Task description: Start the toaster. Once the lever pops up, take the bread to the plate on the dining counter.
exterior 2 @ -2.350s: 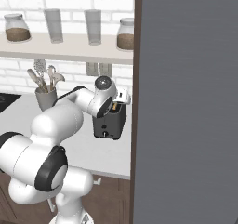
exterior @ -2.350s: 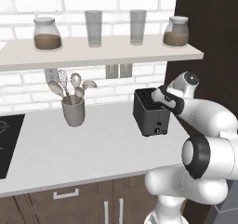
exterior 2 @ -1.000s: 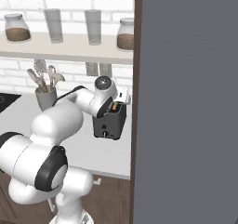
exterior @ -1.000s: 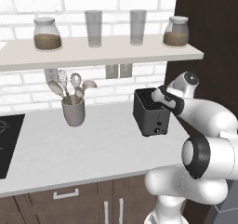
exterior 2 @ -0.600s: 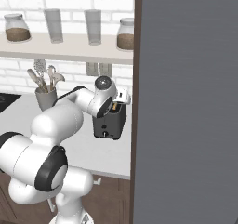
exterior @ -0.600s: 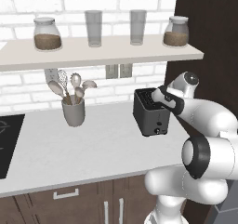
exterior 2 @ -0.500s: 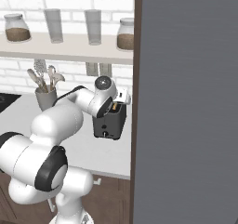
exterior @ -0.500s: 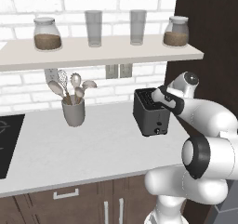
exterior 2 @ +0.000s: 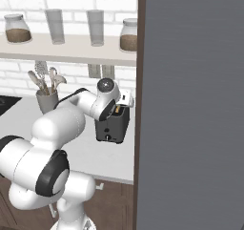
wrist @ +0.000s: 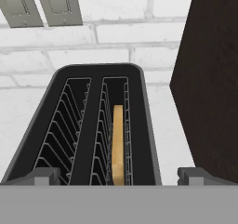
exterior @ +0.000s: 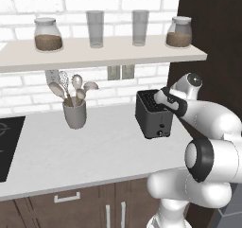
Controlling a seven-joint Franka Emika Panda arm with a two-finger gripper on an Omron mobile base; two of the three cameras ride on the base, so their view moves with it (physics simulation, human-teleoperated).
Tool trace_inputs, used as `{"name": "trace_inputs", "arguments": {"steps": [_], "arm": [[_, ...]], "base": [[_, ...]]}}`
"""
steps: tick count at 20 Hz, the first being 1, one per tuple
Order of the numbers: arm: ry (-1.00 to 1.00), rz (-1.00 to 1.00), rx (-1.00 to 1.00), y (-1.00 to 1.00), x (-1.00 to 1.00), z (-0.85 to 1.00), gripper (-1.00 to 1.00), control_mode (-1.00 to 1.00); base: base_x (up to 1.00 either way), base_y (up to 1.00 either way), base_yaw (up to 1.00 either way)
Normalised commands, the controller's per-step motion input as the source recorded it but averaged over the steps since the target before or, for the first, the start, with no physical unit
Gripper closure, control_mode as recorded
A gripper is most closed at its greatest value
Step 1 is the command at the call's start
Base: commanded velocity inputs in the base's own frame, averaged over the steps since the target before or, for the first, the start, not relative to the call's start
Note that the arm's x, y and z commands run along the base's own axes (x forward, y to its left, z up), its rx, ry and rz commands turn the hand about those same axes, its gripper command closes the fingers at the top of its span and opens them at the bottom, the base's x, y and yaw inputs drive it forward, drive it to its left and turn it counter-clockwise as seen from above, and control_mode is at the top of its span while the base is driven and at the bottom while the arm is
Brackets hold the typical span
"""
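Hand view: the gripper (wrist: pixel 119 174) hangs spread wide over the toaster (wrist: pixel 83 125), gripping nothing, one fingertip (wrist: pixel 44 175) at 7 o'clock. The bread (wrist: pixel 118 146) stands on edge in the right slot. Wall plates (wrist: pixel 39 4) sit at 11 o'clock.

Shelf (exterior: pixel 94 57) on white brick wall: jar (exterior: pixel 47 34) with brown fill at left end, two empty glasses (exterior: pixel 95 28) (exterior: pixel 140 27) mid, second jar (exterior: pixel 179 32) at right end. Two grey wall plates (exterior: pixel 119 72) just below the shelf. Grey worktop (exterior: pixel 71 151) carries a grey cup (exterior: pixel 74 114) with whisk and spoons upright. Black hob (exterior: pixel 7 146) at worktop's left edge. Brown cabinet doors (exterior: pixel 71 208) with bar handles below. Dark tall panel (exterior: pixel 212 57) at right.
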Motion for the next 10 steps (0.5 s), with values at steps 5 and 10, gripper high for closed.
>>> {"name": "trace_inputs", "arguments": {"steps": [5, 10], "arm": [[0.0, 0.0, 0.0, 0.0, 0.0, 0.0, -1.0, -1.0], [0.0, 0.0, 0.0, 0.0, 0.0, 0.0, -1.0, -1.0]], "base": [[0.0, 0.0, 0.0], [0.0, 0.0, 0.0]]}}
